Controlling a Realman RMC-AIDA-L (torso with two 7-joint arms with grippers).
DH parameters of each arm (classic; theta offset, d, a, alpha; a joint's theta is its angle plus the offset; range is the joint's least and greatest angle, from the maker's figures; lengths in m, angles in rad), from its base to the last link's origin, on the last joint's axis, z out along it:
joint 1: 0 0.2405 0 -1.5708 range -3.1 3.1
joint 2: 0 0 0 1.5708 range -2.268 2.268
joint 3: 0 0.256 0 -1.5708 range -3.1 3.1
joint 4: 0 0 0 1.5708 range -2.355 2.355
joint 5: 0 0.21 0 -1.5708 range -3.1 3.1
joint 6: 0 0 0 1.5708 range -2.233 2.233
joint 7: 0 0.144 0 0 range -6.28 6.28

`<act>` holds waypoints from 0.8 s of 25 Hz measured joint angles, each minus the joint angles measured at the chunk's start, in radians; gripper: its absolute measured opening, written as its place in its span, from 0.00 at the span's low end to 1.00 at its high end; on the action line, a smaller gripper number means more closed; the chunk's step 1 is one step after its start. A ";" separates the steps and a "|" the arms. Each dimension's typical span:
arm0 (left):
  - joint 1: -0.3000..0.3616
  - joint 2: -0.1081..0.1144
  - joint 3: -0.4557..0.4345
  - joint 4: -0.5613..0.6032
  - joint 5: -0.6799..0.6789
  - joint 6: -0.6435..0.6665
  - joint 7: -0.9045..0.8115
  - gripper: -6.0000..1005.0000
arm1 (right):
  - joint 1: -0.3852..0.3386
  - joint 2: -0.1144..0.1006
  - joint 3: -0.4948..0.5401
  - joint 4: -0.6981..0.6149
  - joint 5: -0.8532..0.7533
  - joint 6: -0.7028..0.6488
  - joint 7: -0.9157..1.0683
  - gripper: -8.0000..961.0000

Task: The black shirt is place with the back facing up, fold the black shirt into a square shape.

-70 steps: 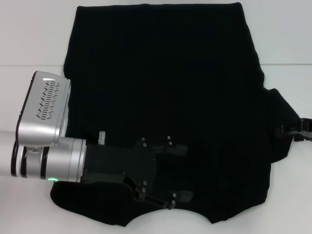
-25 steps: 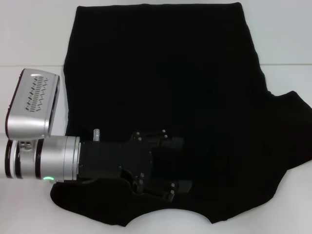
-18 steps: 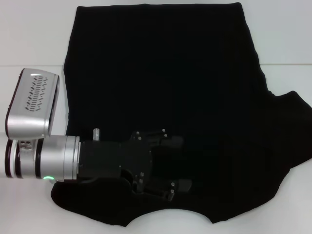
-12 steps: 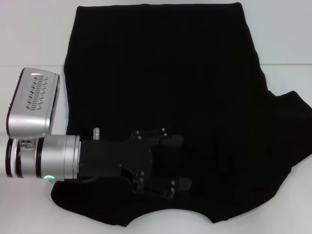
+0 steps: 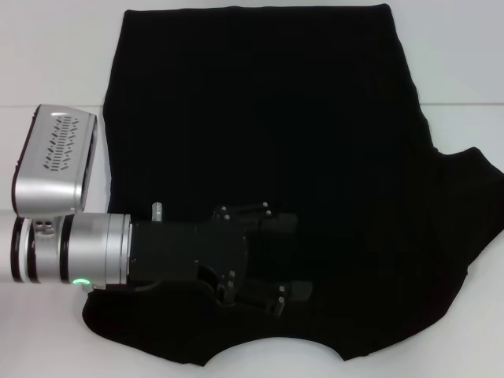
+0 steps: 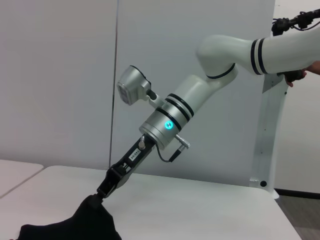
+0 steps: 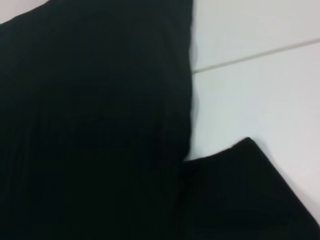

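The black shirt lies spread flat on the white table, plain side up, with its collar edge toward me. My left gripper reaches in from the left over the shirt's near left part, its two fingers wide apart with nothing between them. The right sleeve stretches out to the right edge of the head view. My right gripper shows only in the left wrist view, where the black shirt rises in a peak to its tip. The right wrist view shows shirt body and sleeve.
A seam line crosses the white table behind the shirt's middle. Bare table lies left of the shirt and right of it. A white post stands beyond the table's far side.
The right sleeve has been drawn outward to the right, and the right gripper has left the head view. My left arm has shifted slightly, its gripper staying open over the shirt.
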 joint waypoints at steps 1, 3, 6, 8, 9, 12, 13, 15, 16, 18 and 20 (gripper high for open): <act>0.000 0.000 0.000 0.000 0.000 0.000 0.000 0.94 | 0.004 0.001 0.000 0.000 0.000 0.001 0.000 0.02; 0.000 0.000 0.000 0.000 -0.001 0.000 0.000 0.94 | 0.013 0.002 -0.001 0.000 0.000 0.003 0.000 0.02; -0.001 0.000 0.001 -0.001 -0.001 0.000 0.000 0.94 | 0.023 0.001 -0.002 0.000 0.000 0.003 0.000 0.02; -0.002 0.000 0.001 -0.001 -0.001 0.000 0.000 0.94 | 0.029 -0.001 -0.002 0.000 0.000 0.001 0.000 0.02; -0.002 0.000 0.001 -0.001 -0.001 0.000 -0.001 0.94 | 0.031 -0.002 -0.003 0.000 0.000 0.000 0.000 0.02; -0.002 0.000 0.001 -0.002 -0.001 -0.001 -0.004 0.94 | 0.033 -0.003 -0.003 0.000 -0.001 0.000 0.000 0.02; -0.002 0.000 0.001 -0.002 -0.001 -0.002 -0.006 0.94 | 0.033 -0.003 -0.004 0.000 -0.002 0.000 0.000 0.02; -0.002 0.000 0.001 -0.002 -0.001 -0.003 -0.009 0.94 | 0.032 -0.003 -0.004 0.002 -0.004 0.000 0.000 0.02; -0.002 0.000 0.000 -0.002 -0.001 -0.003 -0.009 0.94 | 0.030 -0.003 -0.005 0.005 -0.006 -0.001 0.000 0.02; -0.002 0.000 0.003 -0.002 -0.001 -0.003 -0.010 0.94 | 0.022 -0.003 -0.005 0.009 -0.006 -0.001 0.000 0.02; -0.002 0.000 0.006 -0.002 -0.001 -0.003 -0.010 0.94 | 0.012 -0.001 -0.005 0.011 -0.006 0.000 0.000 0.02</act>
